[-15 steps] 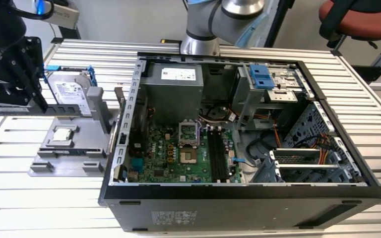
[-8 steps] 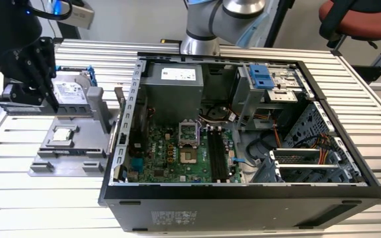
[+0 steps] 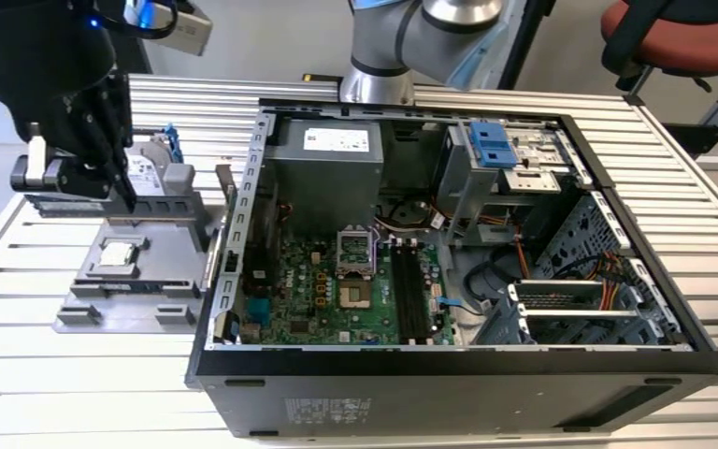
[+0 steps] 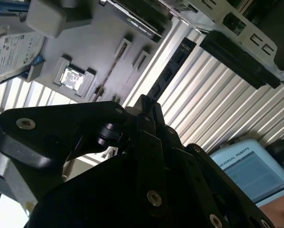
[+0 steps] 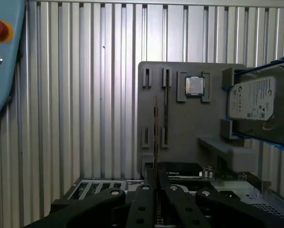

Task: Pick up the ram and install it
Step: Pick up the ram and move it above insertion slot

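Over tray (image 3: 160, 281), exterior view's left: jaws clamped on ram (image 5: 155, 128), edge-on; carry upright, grip square.

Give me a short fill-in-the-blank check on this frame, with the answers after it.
The tool is shut on the ___.
The hard drive sits in a ___ bracket.
The gray holder lies to the exterior view's ___ of the open computer case.
Missing words: ram; blue; left.
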`<state>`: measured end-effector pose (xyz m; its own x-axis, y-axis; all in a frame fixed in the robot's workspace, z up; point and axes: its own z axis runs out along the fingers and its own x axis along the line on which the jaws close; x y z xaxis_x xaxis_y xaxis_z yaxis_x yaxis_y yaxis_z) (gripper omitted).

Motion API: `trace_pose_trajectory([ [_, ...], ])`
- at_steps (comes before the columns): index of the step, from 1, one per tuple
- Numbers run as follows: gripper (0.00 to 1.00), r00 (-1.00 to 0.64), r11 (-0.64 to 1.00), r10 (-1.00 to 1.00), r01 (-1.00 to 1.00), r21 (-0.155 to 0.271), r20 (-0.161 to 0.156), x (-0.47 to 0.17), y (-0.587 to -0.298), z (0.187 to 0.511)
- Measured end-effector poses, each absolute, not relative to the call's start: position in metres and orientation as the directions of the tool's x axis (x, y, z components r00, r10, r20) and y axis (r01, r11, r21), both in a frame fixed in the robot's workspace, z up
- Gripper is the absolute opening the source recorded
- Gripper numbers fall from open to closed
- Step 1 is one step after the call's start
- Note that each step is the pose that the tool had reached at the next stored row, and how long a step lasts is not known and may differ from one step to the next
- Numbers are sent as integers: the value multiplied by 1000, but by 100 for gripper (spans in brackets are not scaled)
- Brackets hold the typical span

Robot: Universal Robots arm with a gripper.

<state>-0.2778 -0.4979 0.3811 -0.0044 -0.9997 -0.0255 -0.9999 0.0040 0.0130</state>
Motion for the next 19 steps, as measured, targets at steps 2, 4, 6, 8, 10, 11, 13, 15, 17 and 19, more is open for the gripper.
trace_pose_trajectory([
  [2, 0, -4, 4, -1000, -1000, 14, -26, -271, -498, 381],
  [4, 0, -4, 4, -1000, -1000, 14, -26, -266, -498, 382],
  [6, 0, -4, 4, -1000, -1000, 15, -26, -262, -498, 382],
  [8, 0, -4, 4, -1000, -1000, 15, -25, -258, -498, 382],
  [10, 0, -4, 4, -1000, -1000, 15, -26, -254, -498, 382],
  [11, 0, -4, 4, -1000, -1000, 16, -26, -252, -498, 382],
  [13, 0, -4, 4, -1000, -1000, 16, -26, -248, -498, 382],
  [15, 0, -4, 4, -1000, -1000, 16, -26, -244, -498, 383],
  [17, 0, -4, 4, -1000, -1000, 16, -26, -240, -498, 382],
  [19, 0, -5, 4, -1000, -1000, 16, -25, -237, -498, 383],
])
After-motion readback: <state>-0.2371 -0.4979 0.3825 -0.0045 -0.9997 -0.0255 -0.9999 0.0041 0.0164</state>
